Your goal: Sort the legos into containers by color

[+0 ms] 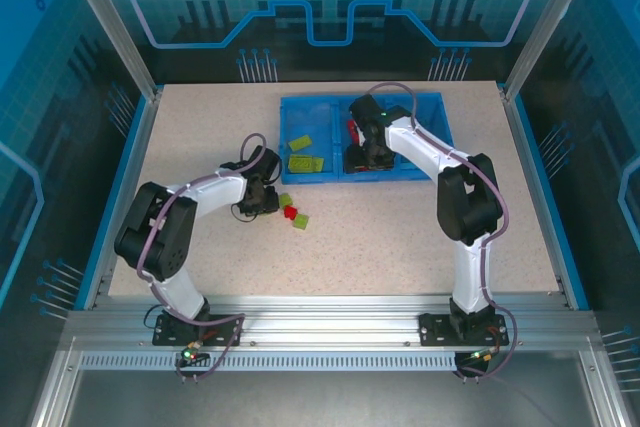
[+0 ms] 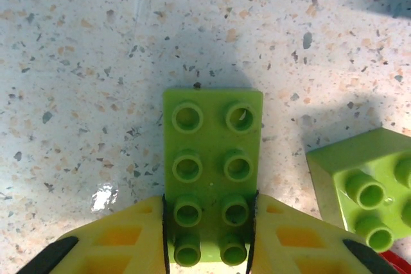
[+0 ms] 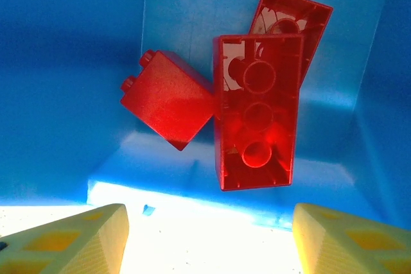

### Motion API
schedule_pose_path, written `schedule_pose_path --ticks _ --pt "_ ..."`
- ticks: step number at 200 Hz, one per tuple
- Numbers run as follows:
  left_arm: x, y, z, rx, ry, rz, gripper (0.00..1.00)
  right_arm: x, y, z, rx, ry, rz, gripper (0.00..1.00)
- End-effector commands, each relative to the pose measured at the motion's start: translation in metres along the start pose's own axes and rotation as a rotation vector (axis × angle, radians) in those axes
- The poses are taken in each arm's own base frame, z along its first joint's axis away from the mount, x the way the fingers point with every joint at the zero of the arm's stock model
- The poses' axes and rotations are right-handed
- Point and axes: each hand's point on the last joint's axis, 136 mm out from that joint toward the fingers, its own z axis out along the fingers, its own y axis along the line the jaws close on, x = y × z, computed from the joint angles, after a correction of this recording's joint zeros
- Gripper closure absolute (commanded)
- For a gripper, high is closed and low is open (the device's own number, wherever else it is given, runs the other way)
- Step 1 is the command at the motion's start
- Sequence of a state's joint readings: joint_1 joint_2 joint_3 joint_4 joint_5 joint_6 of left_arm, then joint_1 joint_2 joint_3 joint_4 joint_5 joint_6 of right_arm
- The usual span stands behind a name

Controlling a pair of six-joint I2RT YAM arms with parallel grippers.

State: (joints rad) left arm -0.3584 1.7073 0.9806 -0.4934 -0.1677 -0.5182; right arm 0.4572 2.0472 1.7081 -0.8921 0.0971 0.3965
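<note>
Lime-green plastic is clamped in the left end effector (image 2: 209, 239): a long green lego (image 2: 212, 152), lying flat on the speckled tabletop (image 2: 77, 62), with a second green brick (image 2: 363, 190) just to its right. The grasp looks made. The next move calls for a lift and a carry to the green compartment of the tray (image 1: 425, 107), ahead and to the right. The right end effector (image 3: 209, 235) hangs released, jaws parted, above three red legos (image 3: 257, 120) lying in their compartment. No brand or lettering is legible.
</note>
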Motion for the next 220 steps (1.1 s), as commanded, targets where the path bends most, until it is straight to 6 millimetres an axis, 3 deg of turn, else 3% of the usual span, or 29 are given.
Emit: schedule_pose_path --ticks 1,40,81,111,138,157,189,215,220 --pt "-0.007 -0.004 -0.030 0.041 -0.054 -0.012 0.73 -0.001 0.001 -0.017 -0.015 -0.040 0.001 0.31" --pt "-0.048 -0.024 -0.082 0.121 -0.189 -0.009 0.72 0.006 0.008 -0.024 -0.041 -0.081 -0.002 0.31" --pt "-0.091 -0.073 -0.114 0.263 -0.273 0.057 0.71 0.021 0.019 -0.026 -0.059 -0.093 -0.030 0.31" --pt "-0.113 -0.112 -0.114 0.327 -0.284 0.135 0.71 0.031 0.024 -0.025 -0.061 -0.096 -0.051 0.31" --pt "-0.126 -0.134 -0.096 0.348 -0.235 0.155 0.71 0.042 0.030 -0.025 -0.098 -0.095 -0.052 0.31" --pt "-0.132 -0.145 -0.083 0.363 -0.206 0.142 0.69 0.053 0.044 -0.026 -0.142 -0.106 -0.124 0.31" --pt "-0.133 -0.150 -0.072 0.365 -0.173 0.099 0.42 0.069 0.073 -0.029 -0.175 -0.124 -0.257 0.30" --pt "-0.133 -0.143 -0.083 0.361 -0.202 0.086 0.12 0.075 0.107 -0.031 -0.212 -0.154 -0.383 0.29" --pt "-0.132 -0.142 -0.087 0.361 -0.211 0.085 0.02 0.076 0.114 -0.030 -0.220 -0.155 -0.410 0.29"
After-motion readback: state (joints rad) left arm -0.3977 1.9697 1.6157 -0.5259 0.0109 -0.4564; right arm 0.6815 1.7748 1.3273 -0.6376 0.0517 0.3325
